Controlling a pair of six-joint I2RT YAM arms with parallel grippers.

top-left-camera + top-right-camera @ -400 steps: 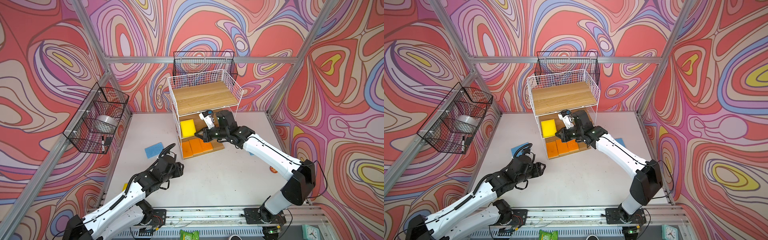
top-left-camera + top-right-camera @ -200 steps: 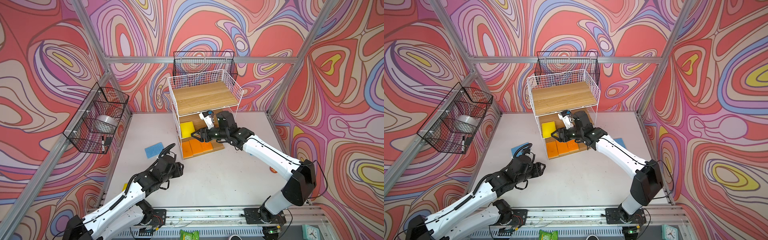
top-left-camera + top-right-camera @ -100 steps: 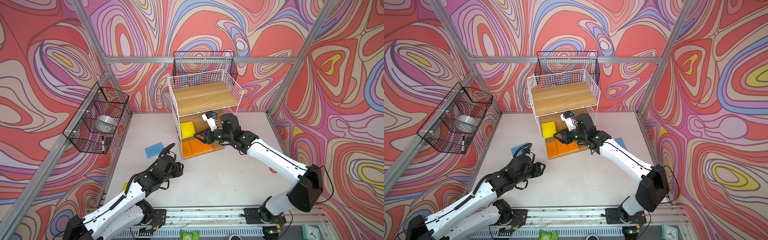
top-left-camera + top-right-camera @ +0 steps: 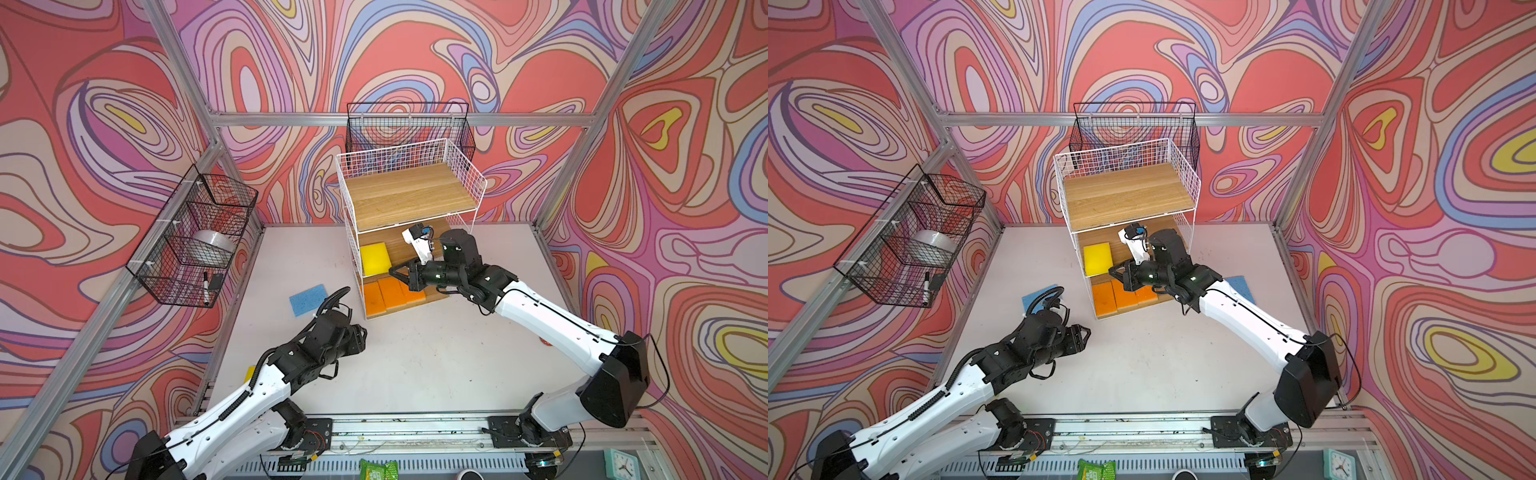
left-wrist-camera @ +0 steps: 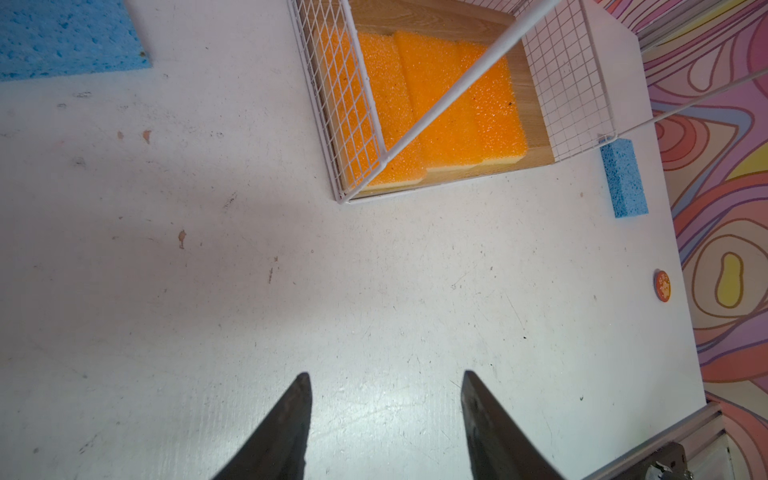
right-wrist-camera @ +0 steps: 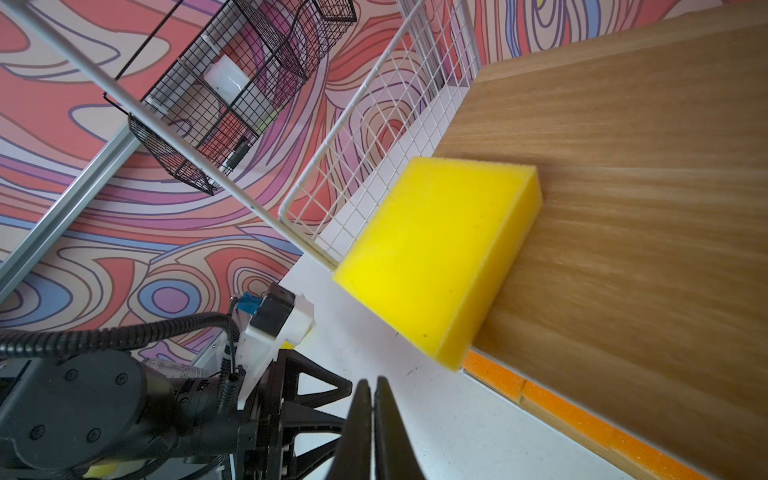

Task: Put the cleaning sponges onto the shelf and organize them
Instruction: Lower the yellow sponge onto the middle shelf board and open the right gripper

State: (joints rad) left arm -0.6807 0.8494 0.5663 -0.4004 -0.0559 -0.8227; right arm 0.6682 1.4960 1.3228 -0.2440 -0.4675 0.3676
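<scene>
Shelf (image 4: 409, 199) stands at the back of the surface (image 4: 415, 357), top tier bare. Mid tier: one yellow sponge (image 4: 375, 258) lies flat in the shelf's front-left corner, against the side grid, its front edge at the board's lip. Btm tier: three orange sponges (image 4: 390, 295) side by side, touching, orange faces up, on the left part of the board.

R pincer (image 6: 372, 386) sits just in front of the shelf's mid tier, near the yellow sponge but apart from it. Its tips are pressed together w/ nothing between. L pincer (image 5: 386, 374) hovers over bare surface in front of the shelf, tips spread, empty.

Blue sponge (image 4: 308, 293) lies flat on the surface just left of the shelf. 2nd blue sponge (image 4: 1239, 286) is on the surface right of the shelf, partly behind the R arm in a top view.
</scene>
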